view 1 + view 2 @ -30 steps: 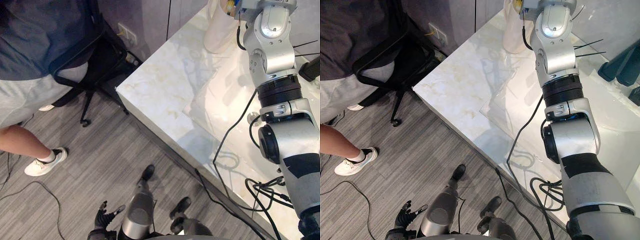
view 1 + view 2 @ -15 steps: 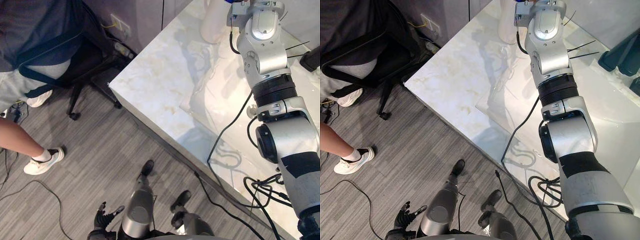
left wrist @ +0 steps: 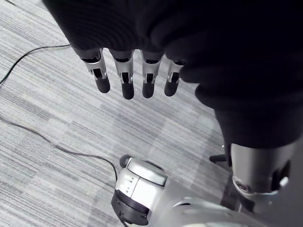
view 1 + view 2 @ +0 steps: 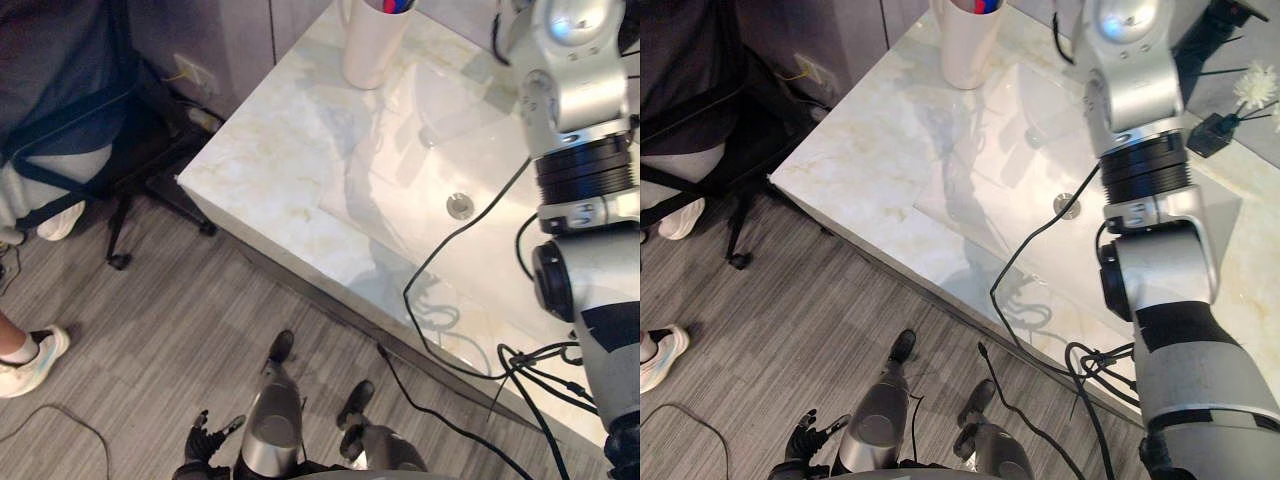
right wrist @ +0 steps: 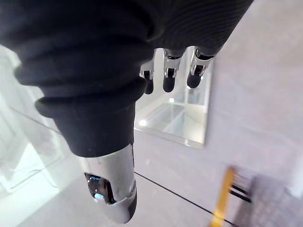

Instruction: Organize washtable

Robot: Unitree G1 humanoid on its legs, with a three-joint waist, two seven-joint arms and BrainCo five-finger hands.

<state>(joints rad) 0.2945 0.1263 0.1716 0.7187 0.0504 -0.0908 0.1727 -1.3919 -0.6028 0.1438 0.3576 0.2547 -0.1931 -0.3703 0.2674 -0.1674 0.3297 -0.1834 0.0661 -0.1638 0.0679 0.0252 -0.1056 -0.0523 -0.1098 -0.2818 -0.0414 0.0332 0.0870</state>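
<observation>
The white cup (image 4: 368,50) stands upright at the back of the marble worktop (image 4: 270,150), with coloured things (image 4: 978,5) poking out of its mouth that are too cropped to name. It sits just beside the far corner of the sunken basin (image 4: 420,130), whose drain (image 4: 460,205) lies nearer the robot. The cup is to the left of the right arm (image 4: 585,160), which stretches across the basin toward the back wall. The next move likely turns on this: the right hand (image 5: 168,71) would have to swing leftward and come down onto the cup's vertical axis. In its wrist view that hand's fingers are spread straight and hold nothing. They point at a grey wall and a glass edge, with a blurred yellow streak (image 5: 221,198) beyond that I cannot identify. The left hand (image 3: 123,75) hangs low over the grey floor (image 3: 57,118) in front of the worktop, fingers straight and empty, well apart from the cup, so the right arm is clearly the nearer. On the arm's far side from the cup, the right eye view takes in a dark reed bottle (image 4: 1212,128) and a white flower (image 4: 1252,85). A person (image 4: 40,120) and a black chair (image 4: 130,170) stand on the floor far to the left hand's side.
</observation>
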